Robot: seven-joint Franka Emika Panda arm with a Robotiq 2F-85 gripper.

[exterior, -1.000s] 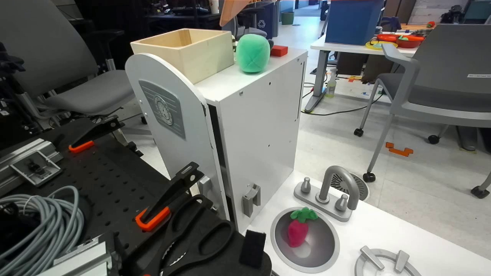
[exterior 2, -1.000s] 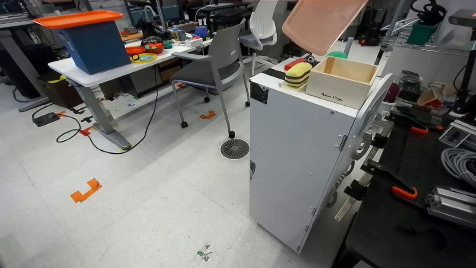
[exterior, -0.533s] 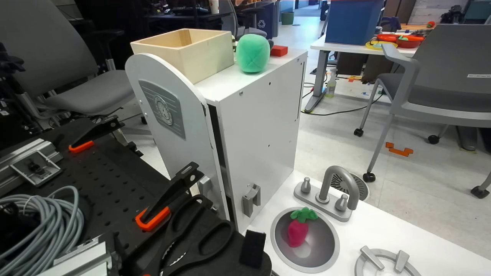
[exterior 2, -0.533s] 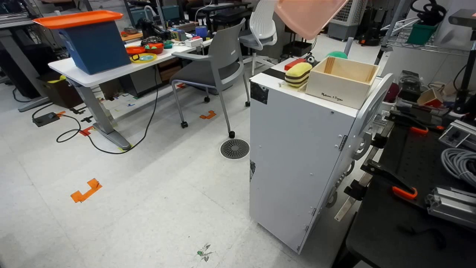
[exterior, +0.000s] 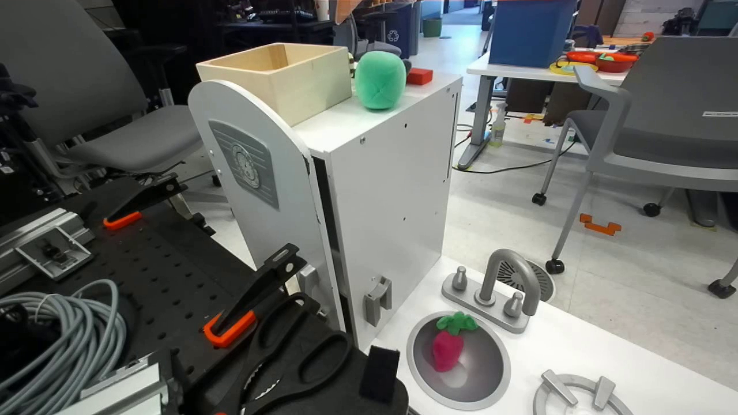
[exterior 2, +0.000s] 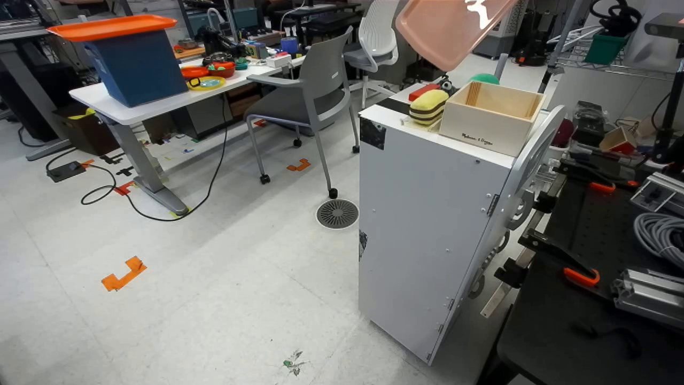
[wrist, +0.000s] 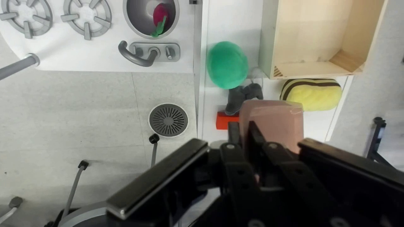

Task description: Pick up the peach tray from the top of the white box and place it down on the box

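The peach tray (exterior 2: 449,35) hangs tilted in the air above the white box (exterior 2: 422,230) in an exterior view, its top cut off by the frame edge. Only a small corner of the tray (exterior: 346,7) shows at the top edge of an exterior view, above the white box (exterior: 392,190). In the wrist view my gripper (wrist: 244,134) is shut on one edge of the tray (wrist: 274,118), with a finger on each side. Below it lies the top of the white box (wrist: 233,23). The gripper is out of frame in both exterior views.
On the box top stand an open wooden crate (exterior 2: 489,120), a green ball (exterior: 380,80), a yellow striped plush (exterior 2: 429,107), a red block (exterior: 419,76) and a dark grey plush (wrist: 236,96). A toy sink (exterior: 499,369) with a faucet (exterior: 501,282) adjoins the box.
The tray rose and shifted left in an exterior view, then came down a little. It is now slightly higher than a second ago. The things on the box have not moved.
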